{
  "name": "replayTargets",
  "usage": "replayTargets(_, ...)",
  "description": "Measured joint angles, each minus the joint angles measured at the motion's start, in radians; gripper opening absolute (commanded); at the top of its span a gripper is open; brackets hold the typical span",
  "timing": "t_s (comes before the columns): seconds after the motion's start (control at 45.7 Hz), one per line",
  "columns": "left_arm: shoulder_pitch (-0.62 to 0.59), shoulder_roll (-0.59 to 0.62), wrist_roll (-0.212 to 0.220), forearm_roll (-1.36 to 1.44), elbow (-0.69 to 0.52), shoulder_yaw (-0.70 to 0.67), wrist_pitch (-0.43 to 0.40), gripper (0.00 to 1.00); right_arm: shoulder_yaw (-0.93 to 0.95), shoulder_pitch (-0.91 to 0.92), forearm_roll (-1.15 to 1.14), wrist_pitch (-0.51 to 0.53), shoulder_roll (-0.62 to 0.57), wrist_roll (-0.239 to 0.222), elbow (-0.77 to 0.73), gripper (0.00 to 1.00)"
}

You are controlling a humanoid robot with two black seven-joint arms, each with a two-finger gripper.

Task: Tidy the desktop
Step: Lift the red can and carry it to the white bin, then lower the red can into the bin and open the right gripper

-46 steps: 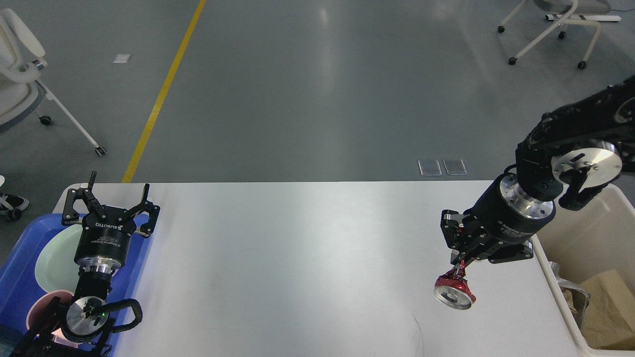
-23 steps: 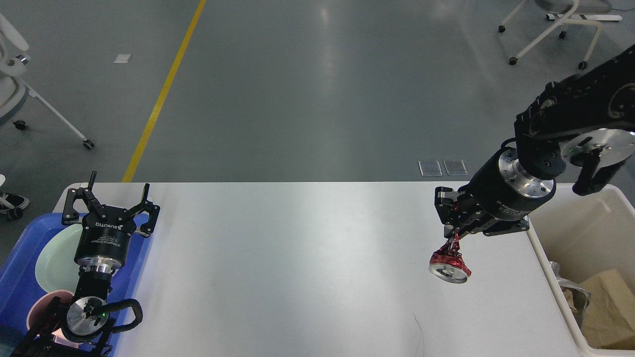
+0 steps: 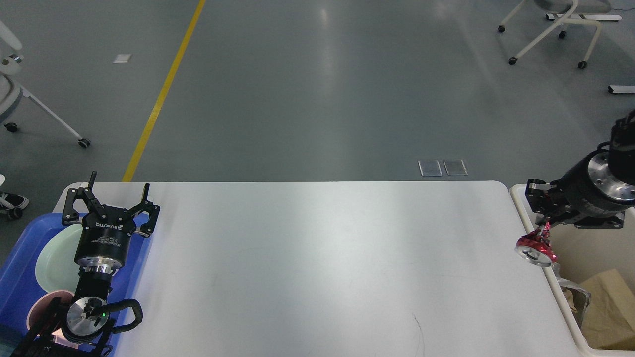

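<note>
The white desktop [image 3: 317, 258] fills the lower middle of the head view. At its right edge my right gripper [image 3: 544, 224] is shut on a crushed red can [image 3: 535, 249] with a silver end, which hangs over the near rim of the cream bin [image 3: 555, 277]. My left gripper [image 3: 111, 199] is at the far left, open with nothing between its fingers, above the blue tray [image 3: 20, 267].
The blue tray holds a pale green plate [image 3: 57, 263] and a pink cup [image 3: 42, 307]. Brown paper and crumpled waste [image 3: 607, 307] lie in the cream bin. Rolling chairs stand on the grey floor at far left and far right.
My right arm has carried the red can to the right and slightly up, from over the desktop's right part to the bin's rim. The left arm has not moved.
</note>
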Motion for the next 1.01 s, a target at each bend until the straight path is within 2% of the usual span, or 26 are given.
replayTargets(0.109,0.0,0.0,0.0,0.0,0.0,0.0,0.0,0.96,-0.003,-0.09,-0.016,-0.022,-0.082,-0.024,-0.105,0.0)
replayTargets(0.307,-0.001,0.0,0.0,0.0,0.0,0.0,0.0,0.96,0.026,-0.352,0.0,-0.097,-0.167,-0.03,-0.346,0.0)
replayTargets(0.394,-0.001,0.0,0.0,0.0,0.0,0.0,0.0,0.96,0.096,-0.501,0.01,-0.124,-0.203,-0.028,-0.467,0.0)
replayTargets(0.591,-0.001,0.001,0.0,0.0,-0.001,0.0,0.0,0.96,0.376,-0.9,0.014,-0.171,-0.259,-0.026,-0.801,0.0)
replayTargets(0.788,-0.001,0.001,0.0,0.0,-0.001,0.0,0.0,0.96,0.549,-1.18,0.012,-0.262,-0.222,-0.028,-1.037,0.0)
replayTargets(1.007,-0.001,0.001,0.0,0.0,-0.001,0.0,0.0,0.96,0.599,-1.413,0.013,-0.428,-0.074,-0.028,-1.261,0.0)
